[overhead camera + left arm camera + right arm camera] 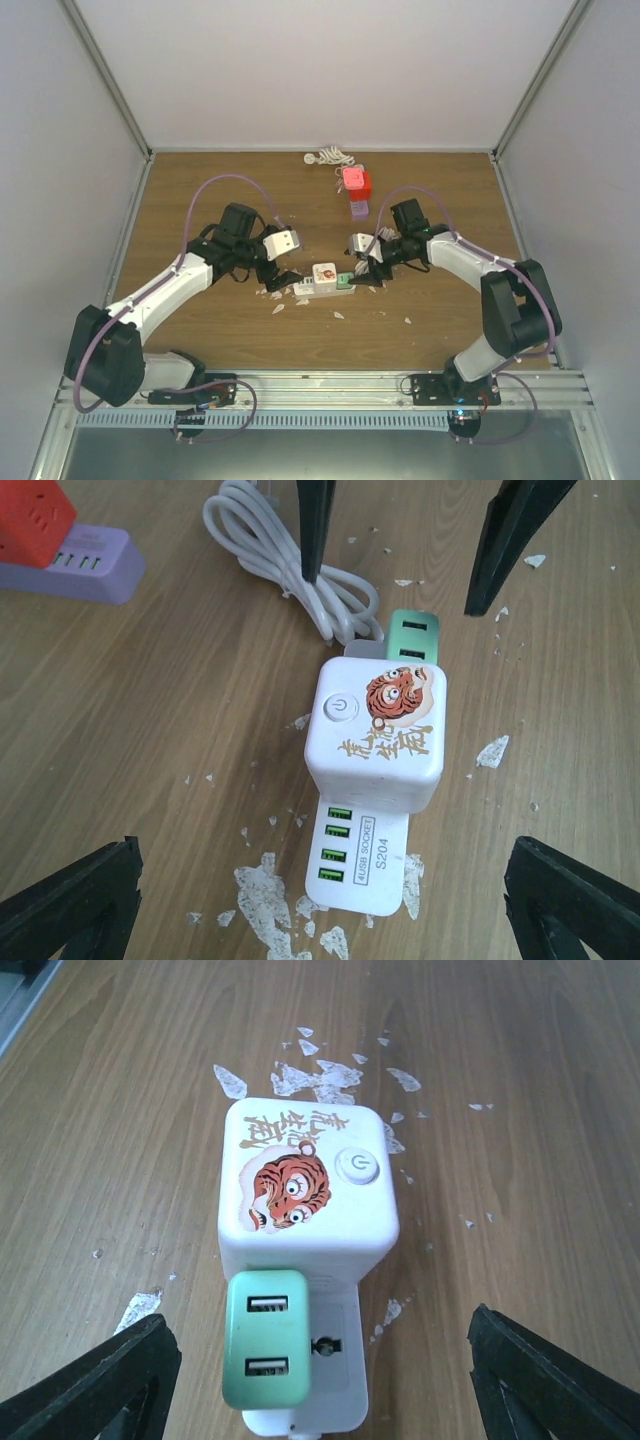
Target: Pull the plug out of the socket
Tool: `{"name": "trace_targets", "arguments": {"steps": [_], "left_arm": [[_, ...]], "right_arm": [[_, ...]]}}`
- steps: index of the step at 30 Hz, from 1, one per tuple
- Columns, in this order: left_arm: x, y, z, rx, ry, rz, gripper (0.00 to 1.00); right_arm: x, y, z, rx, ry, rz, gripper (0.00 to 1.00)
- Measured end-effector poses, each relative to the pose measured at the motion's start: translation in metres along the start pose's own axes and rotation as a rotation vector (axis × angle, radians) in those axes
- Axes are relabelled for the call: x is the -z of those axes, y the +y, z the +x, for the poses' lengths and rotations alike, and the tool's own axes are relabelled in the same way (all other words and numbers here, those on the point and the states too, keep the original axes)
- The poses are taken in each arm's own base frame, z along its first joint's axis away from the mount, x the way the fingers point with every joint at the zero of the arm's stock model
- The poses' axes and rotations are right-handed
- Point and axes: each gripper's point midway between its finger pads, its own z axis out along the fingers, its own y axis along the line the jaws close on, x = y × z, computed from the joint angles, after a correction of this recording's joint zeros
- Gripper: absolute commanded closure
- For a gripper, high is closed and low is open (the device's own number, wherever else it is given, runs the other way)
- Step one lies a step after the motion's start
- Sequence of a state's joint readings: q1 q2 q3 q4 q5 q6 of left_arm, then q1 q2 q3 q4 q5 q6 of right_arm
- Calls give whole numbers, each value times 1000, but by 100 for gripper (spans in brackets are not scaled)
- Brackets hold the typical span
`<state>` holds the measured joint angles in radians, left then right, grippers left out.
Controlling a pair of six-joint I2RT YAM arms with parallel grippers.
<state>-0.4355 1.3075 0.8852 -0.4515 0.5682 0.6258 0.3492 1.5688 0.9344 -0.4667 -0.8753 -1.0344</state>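
Note:
A white socket strip (pixel 305 290) lies flat mid-table. A white cube plug with a tiger sticker (pixel 323 274) and a small green USB plug (pixel 345 282) sit in it. My left gripper (pixel 280 280) is open and empty at the strip's left end. In the left wrist view its fingers (pixel 70 905) straddle the strip's USB end (pixel 365 865), below the cube (pixel 378 735) and the green plug (pixel 413 637). My right gripper (pixel 363 270) is open and empty at the right end. Its fingers (pixel 90 1390) flank the green plug (pixel 267 1338), the cube (pixel 308 1182) beyond, on the strip (pixel 345 1360).
A red cube plug on a purple strip (pixel 356 190) stands behind the socket, also in the left wrist view (pixel 60 550). A white coiled cable (pixel 328 157) lies at the back edge. The strip's cord (pixel 290 570) loops away. White paint flakes (pixel 265 900) dot the wood.

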Motion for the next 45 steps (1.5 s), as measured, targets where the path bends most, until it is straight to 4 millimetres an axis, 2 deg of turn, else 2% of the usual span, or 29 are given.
{"name": "trace_targets", "arguments": {"steps": [6, 10, 21, 26, 29, 34, 40, 45], "left_arm": [[5, -6, 3, -31, -52, -35, 1], [2, -13, 10, -49, -62, -28, 1], [-27, -30, 15, -131, -58, 66, 4], [-38, -32, 20, -143, -49, 98, 9], [-43, -35, 21, -153, -48, 113, 12], [-56, -43, 24, -163, -43, 147, 14], [-61, -34, 22, -165, -44, 129, 14], [-60, -32, 23, -190, -43, 122, 10]], "right_arm": [[-16, 2, 10, 0, 11, -32, 33], [-24, 5, 15, -5, 26, -52, 42], [-37, 13, 19, 26, 70, -64, 63], [-41, 22, 31, 3, 105, -71, 70], [-41, 21, 31, -8, 108, -57, 75], [-43, 22, 30, -29, 121, -40, 79], [-45, 24, 27, -72, 150, -15, 82], [-50, 26, 24, -100, 159, 2, 85]]}}
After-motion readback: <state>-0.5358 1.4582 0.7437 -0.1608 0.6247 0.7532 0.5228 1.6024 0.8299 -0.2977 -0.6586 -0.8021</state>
